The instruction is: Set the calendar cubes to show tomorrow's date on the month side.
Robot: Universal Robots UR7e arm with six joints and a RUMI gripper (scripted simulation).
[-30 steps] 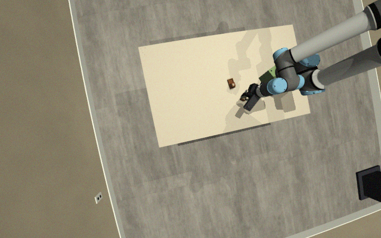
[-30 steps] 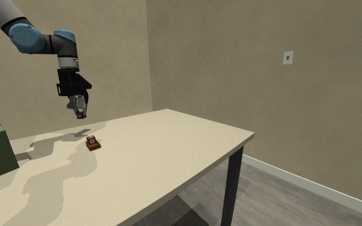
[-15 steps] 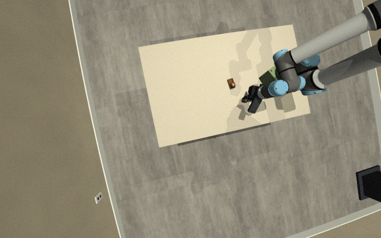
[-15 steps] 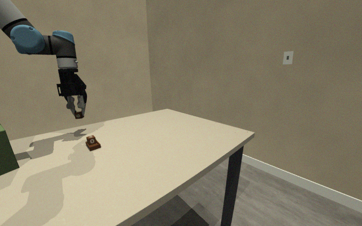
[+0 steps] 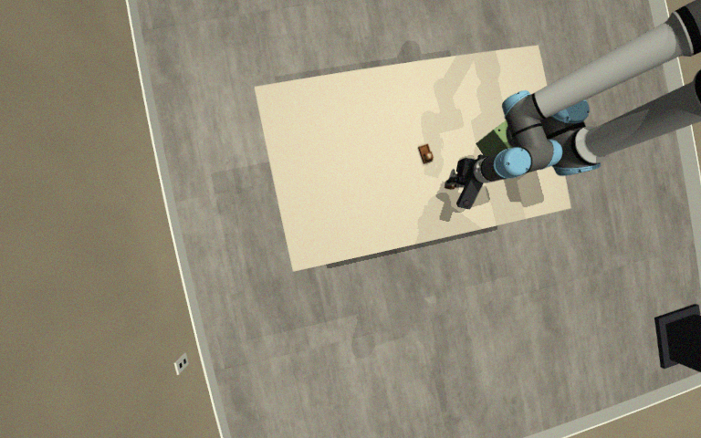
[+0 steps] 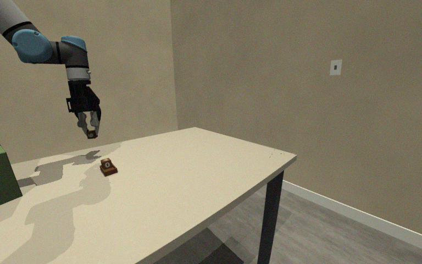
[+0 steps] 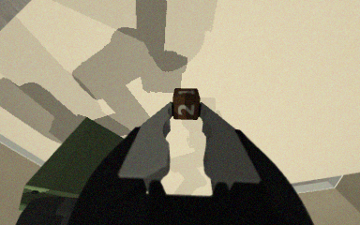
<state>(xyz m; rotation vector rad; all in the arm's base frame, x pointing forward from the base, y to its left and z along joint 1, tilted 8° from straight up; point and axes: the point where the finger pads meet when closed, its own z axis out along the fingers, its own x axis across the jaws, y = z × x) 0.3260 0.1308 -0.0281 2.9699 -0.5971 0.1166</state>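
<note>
High above the table (image 6: 199, 174), the gripper (image 6: 90, 130) is clamped on a digit cube (image 7: 187, 104) by its tips only. The tray (image 6: 109, 170) with the other cube (image 6: 106, 163) lies toward four o'clock below; a thin grip risks dropping or twisting it.

This is a plain indoor room, bare like a test room or a spare office. The walls (image 6: 279, 93) are flat beige, with a white baseboard (image 6: 348, 211) running along the bottom. The floor (image 5: 413, 335) is grey wood-look planking. A white wall outlet (image 6: 336, 67) sits on one wall. One simple table (image 6: 186, 174) with a pale top and dark legs stands in the middle, with a robot arm (image 5: 610, 67) reaching over it. A dark box (image 5: 679, 335) stands on the floor near a corner.
</note>
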